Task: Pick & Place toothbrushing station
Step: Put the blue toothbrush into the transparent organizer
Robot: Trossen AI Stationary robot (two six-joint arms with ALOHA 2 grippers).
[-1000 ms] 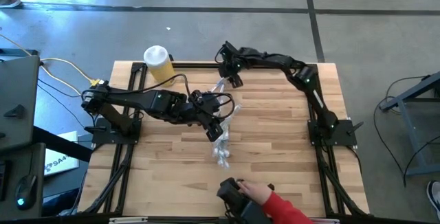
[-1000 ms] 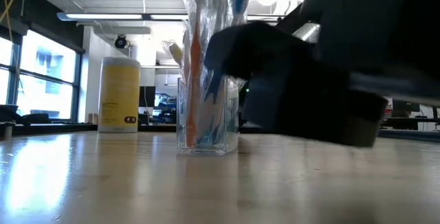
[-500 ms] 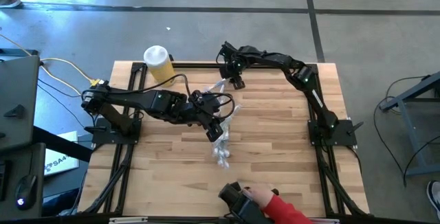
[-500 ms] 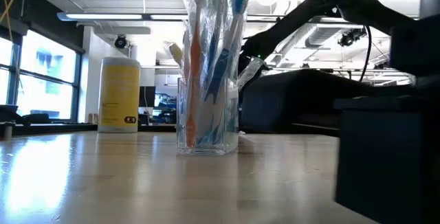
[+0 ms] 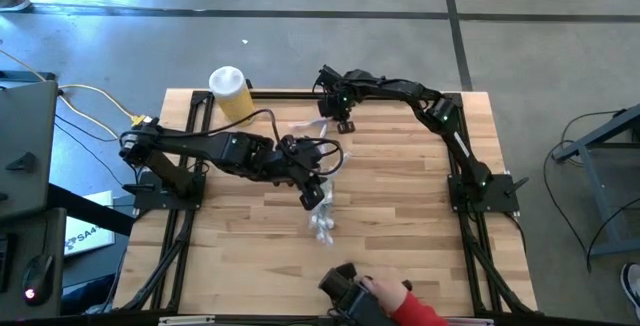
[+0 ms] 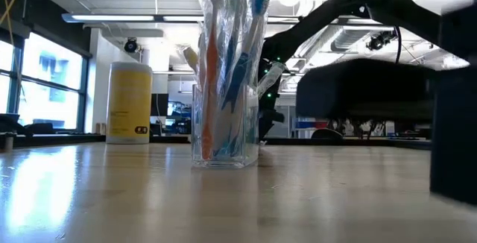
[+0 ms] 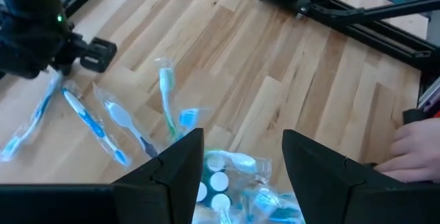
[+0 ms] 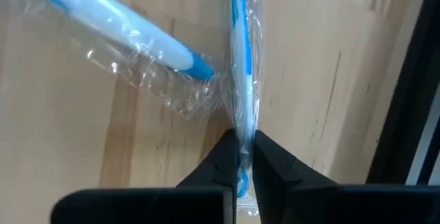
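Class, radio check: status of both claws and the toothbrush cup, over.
Right claw shut on a wrapped toothbrush at the table's far edge. Left claw open above the clear cup. Person's hand at the near edge.

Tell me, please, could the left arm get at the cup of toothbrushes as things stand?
Probably yes: the left gripper, open, hangs next to the cup, nothing between them. The right gripper is away, shut on a wrapped toothbrush.

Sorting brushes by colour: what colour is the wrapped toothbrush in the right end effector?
Blue and white toothbrush, clearest in the right wrist view.
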